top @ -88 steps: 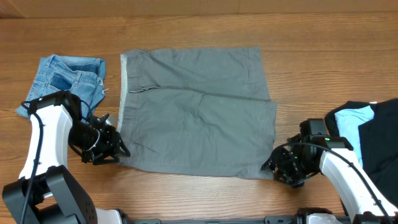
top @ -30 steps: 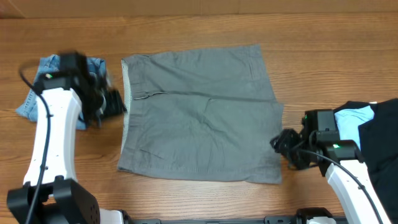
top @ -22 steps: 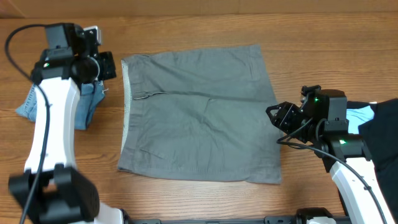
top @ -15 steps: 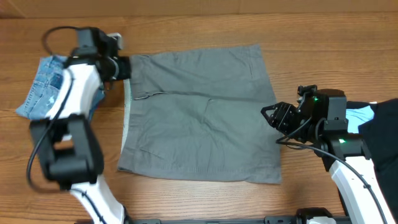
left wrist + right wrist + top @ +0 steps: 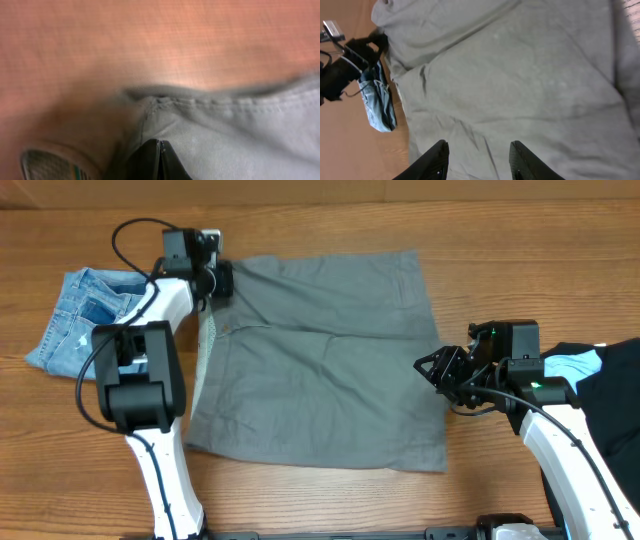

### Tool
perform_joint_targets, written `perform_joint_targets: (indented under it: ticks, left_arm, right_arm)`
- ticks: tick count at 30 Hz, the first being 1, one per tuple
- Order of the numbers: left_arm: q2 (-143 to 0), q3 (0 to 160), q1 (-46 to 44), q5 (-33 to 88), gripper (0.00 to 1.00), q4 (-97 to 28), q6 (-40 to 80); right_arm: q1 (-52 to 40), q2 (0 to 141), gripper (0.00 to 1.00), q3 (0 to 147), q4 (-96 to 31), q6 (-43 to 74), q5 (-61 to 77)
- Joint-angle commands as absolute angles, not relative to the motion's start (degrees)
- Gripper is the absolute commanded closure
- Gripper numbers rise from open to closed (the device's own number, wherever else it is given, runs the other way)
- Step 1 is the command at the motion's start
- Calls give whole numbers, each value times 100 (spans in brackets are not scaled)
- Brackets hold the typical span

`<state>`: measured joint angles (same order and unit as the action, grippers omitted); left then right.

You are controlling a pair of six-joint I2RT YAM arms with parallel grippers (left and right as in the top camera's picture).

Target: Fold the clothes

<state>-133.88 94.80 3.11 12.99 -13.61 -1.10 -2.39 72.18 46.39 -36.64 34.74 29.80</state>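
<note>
Our left tool [image 5: 225, 280] is pinched shut on the far waistband corner of the plain grey cotton shorts [image 5: 320, 360], spread flat mid-table [image 5: 500, 240], waistband left, hems right. Our right tool [image 5: 427, 368] stands open at the hem edge.

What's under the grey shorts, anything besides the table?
The wooden table shows around the grey shorts. They lie mostly flat with no bulge, but the fabric covers whatever is beneath. The left gripper pinches their waistband corner.
</note>
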Motion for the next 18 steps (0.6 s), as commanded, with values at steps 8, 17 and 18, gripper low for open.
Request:
perform_joint_targets:
  ticks: [8, 17, 18]
  left_arm:
    - [-14068, 12766, 287, 1450, 89, -3924, -174]
    - [-13583, 14615, 576, 1437, 59, -8357, -386]
    - [-13568, 14615, 644, 1441, 57, -8919, -370]
  right_arm:
    - [-257, 7218, 56, 4733, -3636, 2941, 2383]
    - [-255, 7822, 42, 4733, -3293, 2084, 1354]
    - [-248, 8173, 39, 4733, -2976, 1938, 1347]
